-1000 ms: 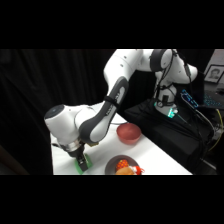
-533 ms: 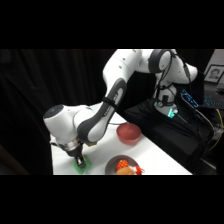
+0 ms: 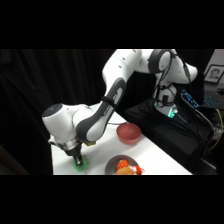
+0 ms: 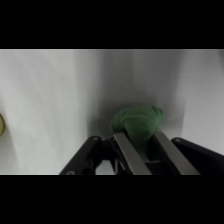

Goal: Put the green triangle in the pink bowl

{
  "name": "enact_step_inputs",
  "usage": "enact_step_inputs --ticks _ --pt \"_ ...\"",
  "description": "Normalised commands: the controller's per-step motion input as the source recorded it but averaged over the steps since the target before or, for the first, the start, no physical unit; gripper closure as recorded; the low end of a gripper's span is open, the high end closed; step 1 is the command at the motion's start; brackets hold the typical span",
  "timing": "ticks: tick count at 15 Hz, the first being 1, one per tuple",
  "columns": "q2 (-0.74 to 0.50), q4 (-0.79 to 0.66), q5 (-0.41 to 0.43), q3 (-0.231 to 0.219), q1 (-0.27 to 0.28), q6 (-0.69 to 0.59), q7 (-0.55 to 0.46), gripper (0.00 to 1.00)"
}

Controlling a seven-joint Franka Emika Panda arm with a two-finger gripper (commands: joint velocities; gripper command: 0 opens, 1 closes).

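The green triangle (image 3: 80, 162) rests on the white table (image 3: 100, 150) near its front left corner. My gripper (image 3: 76, 156) has come down on it from above. In the wrist view the green triangle (image 4: 137, 122) sits between the two fingers (image 4: 126, 152), which press on its sides, so the gripper (image 4: 145, 150) is shut on it. The block is still down on the table. The pink bowl (image 3: 128, 133) stands empty further back to the right, well apart from the gripper.
A dark grey plate (image 3: 112, 164) with orange-red food (image 3: 127, 170) lies just right of the gripper at the table's front edge. A yellow sliver (image 4: 1, 123) shows at the wrist view's left edge. Black cloth and a black box (image 3: 165, 125) lie behind the bowl.
The gripper has sunk a little lower onto the green triangle and shifted slightly left. Bowl and plate have not moved.
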Motion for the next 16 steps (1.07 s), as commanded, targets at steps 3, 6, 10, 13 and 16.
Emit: enact_step_inputs --ticks 3,6,10,13,16 --pt "-0.23 -0.06 0.034 -0.013 0.015 -0.08 0.03 0.96" --pt "-0.45 -0.26 0.033 -0.006 0.027 -0.12 0.04 0.96" --pt "-0.55 -0.42 0.021 -0.011 0.042 -0.16 0.07 0.96" --pt "-0.60 -0.56 0.012 0.000 0.049 -0.16 0.07 0.96" --pt "-0.63 -0.62 -0.010 0.003 0.055 -0.11 0.08 0.96"
